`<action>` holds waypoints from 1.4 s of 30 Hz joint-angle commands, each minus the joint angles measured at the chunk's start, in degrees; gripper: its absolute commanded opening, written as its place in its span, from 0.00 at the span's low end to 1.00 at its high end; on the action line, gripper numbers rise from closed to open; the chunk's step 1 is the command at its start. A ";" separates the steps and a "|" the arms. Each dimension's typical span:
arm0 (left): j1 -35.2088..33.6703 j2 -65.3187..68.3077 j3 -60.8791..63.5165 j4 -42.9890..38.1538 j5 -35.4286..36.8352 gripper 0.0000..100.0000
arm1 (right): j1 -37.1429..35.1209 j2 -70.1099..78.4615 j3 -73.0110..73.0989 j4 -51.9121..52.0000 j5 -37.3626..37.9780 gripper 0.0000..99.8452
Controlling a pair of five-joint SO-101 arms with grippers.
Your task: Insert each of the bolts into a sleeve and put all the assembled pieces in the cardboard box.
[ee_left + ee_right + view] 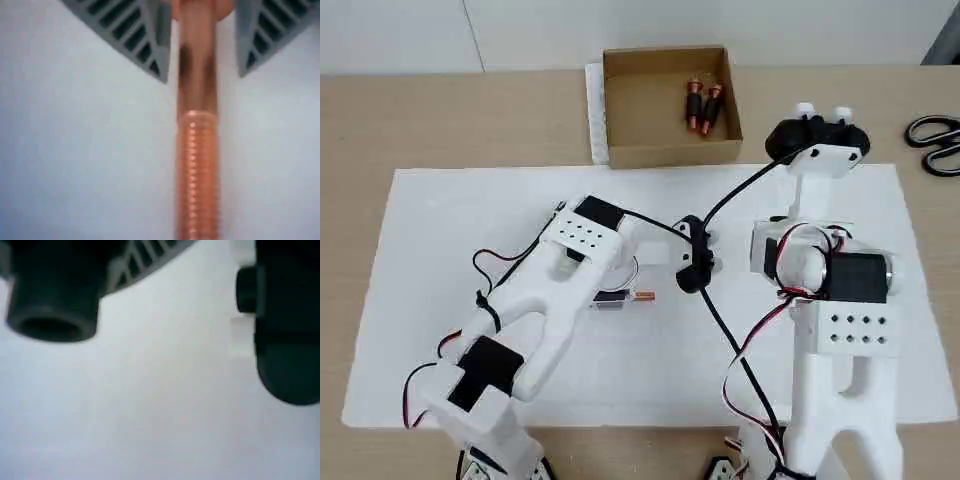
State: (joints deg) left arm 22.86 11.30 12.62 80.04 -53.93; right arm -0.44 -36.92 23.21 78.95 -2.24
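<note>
With the left hand (202,74) open around the copper threaded bolt (197,150) above the middle of the white sheet (470,220), any tilt could have jammed its tip on the rim of the black tubular sleeve (50,315) at the right hand (698,262), whose grip I could not tell.

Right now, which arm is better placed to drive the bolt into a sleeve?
Left, probably. The left arm's fingers are open around the copper bolt, threaded end jutting free on the white mat. The right arm's fingers hold a dark sleeve, open end exposed; it could simply brace.
</note>
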 commanded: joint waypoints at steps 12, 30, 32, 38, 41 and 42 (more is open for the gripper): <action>-5.01 -0.79 -19.65 -0.18 28.40 0.09 | 0.31 -1.71 -0.35 -0.31 0.18 0.00; -3.43 3.25 -30.46 20.31 87.30 0.09 | 0.22 -1.71 -0.35 -1.89 0.18 0.00; -4.04 3.43 -30.55 20.31 88.88 0.09 | 0.22 -1.71 -0.35 -1.89 0.18 0.00; -3.60 4.31 -30.46 19.43 97.23 0.09 | 0.48 -1.71 -0.35 -1.89 0.26 0.00; -4.04 5.71 -30.02 19.96 100.04 0.16 | 0.48 -1.71 -0.35 -1.89 0.35 0.00; -4.04 6.59 -29.76 20.40 100.75 0.20 | 0.48 -1.71 -0.35 -1.98 0.26 0.00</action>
State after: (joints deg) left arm 19.08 17.27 -15.78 99.21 44.62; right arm -0.35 -36.92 23.21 78.33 -2.24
